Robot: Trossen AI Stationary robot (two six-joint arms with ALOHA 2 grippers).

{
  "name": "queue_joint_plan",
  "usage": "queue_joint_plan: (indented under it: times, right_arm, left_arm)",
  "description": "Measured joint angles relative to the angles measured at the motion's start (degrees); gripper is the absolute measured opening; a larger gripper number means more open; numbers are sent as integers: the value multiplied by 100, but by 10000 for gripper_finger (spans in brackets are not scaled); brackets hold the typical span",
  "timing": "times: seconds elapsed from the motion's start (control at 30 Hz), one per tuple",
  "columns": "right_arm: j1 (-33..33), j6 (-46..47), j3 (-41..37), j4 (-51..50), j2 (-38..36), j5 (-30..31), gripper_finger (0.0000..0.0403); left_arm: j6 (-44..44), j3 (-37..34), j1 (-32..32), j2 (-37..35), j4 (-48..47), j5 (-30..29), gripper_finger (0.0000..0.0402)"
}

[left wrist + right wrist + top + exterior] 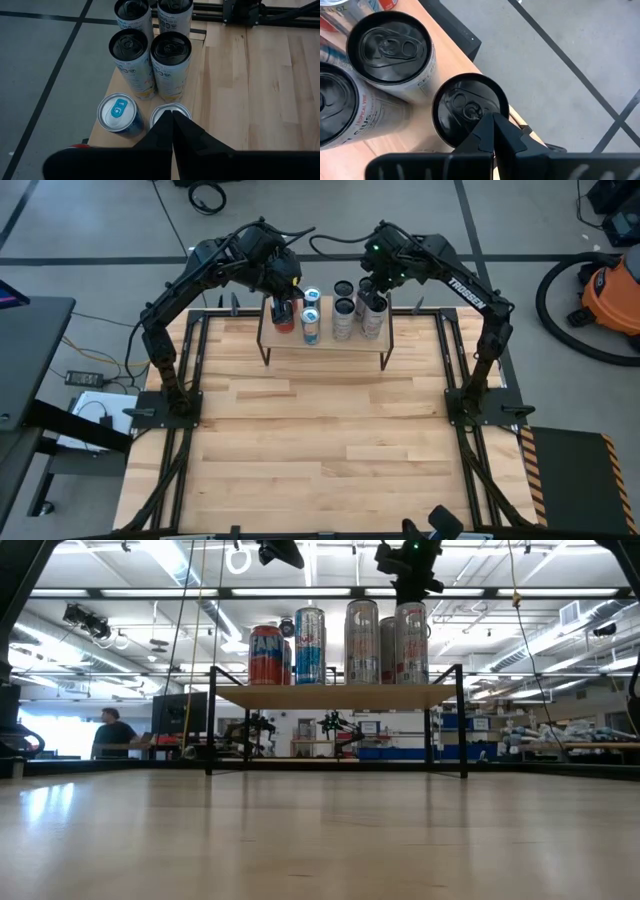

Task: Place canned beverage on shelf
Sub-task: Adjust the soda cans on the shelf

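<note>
The shelf [325, 345] stands at the table's far middle, a light board on thin black legs [335, 697]. Several cans stand upright on it: a red one [265, 655] at the left, blue-and-silver ones [119, 112] beside it, and tall white cans with black tops [171, 52] toward the right. My left gripper [172, 114] is shut and hangs above a silver-topped can [170, 110] at the shelf's left part. My right gripper [492, 116] is shut above a black-topped can [465, 107] at the shelf's far right. In the low view both grippers [280, 552] [410, 585] stand over the can tops.
Bare wood [320, 450] stretches from the shelf to the table's near edge. Black frame rails run along the table's left and right sides [180, 410]. An orange vacuum [610, 290] sits on the floor far right. A person [112, 730] sits in the room behind.
</note>
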Motion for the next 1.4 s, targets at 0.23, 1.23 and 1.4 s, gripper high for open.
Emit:
queue_joint_plan:
  times: [0.23,1.23,1.4]
  right_arm:
    - [-28,63,-115,-25,-8,-27,5]
    - [-28,99,-136,-136,-9,387,5]
    - [-22,16,-140,-49,-7,350,5]
  left_arm:
    - [0,0,0,0,1,-1,9]
    - [0,0,1,0,2,-1,9]
    - [0,0,-1,0,0,-1,9]
